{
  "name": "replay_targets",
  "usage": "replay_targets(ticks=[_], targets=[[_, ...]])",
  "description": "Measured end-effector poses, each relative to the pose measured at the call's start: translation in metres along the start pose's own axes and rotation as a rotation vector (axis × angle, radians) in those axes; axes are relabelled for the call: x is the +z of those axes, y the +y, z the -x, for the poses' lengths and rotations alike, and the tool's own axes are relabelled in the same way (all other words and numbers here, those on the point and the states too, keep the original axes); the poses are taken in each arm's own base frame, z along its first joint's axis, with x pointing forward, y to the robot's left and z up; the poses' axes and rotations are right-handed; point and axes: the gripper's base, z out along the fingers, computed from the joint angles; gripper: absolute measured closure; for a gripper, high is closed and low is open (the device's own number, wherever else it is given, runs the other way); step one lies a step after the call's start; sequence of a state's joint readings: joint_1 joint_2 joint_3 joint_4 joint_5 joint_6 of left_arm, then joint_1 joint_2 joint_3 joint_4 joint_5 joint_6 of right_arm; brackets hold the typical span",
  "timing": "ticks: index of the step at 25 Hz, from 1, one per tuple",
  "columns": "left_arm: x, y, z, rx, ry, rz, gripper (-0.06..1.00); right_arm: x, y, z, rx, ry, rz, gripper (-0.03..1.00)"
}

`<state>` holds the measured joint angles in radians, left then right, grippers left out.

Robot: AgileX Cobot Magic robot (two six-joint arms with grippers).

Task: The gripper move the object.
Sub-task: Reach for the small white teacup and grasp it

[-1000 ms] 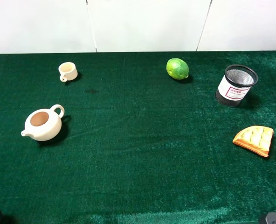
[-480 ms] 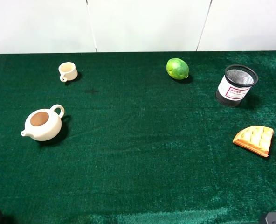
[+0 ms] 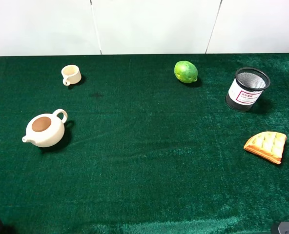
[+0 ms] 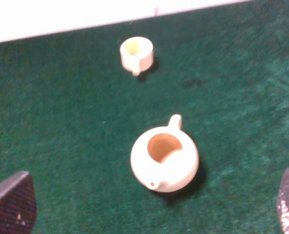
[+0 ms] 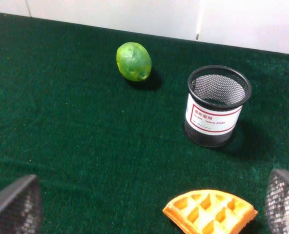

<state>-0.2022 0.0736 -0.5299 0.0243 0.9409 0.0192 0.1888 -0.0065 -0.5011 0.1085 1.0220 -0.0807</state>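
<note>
The object, a small cream cup (image 3: 71,74) with a loop handle, stands upright at the far left of the green cloth. It also shows in the left wrist view (image 4: 136,53), beyond the cream teapot (image 4: 165,160). My left gripper (image 4: 152,207) is open and empty, with the teapot just ahead between its dark fingertips (image 4: 11,202) and the cup well beyond. My right gripper (image 5: 149,204) is open and empty, far from the cup. In the exterior high view only dark bits of the arms show at the bottom corners.
The teapot (image 3: 44,129) sits at the left, nearer than the cup. A lime (image 3: 185,71), a black mesh pen holder (image 3: 247,88) and a waffle piece (image 3: 266,146) lie on the right side. The white wall (image 3: 149,24) runs behind the table.
</note>
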Motion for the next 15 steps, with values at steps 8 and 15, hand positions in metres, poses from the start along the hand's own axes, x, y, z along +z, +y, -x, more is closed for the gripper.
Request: replay_targets(ticks=[8, 15], targets=[[0.038, 0.004, 0.048, 0.083, 0.082, 0.024, -0.05, 0.0, 0.0, 0.0, 0.001, 0.0, 0.001, 0.27], [0.094, 0.006, 0.089, 0.183, 0.215, 0.027, -0.05, 0.0, 0.0, 0.0, 0.001, 0.0, 0.001, 0.27]])
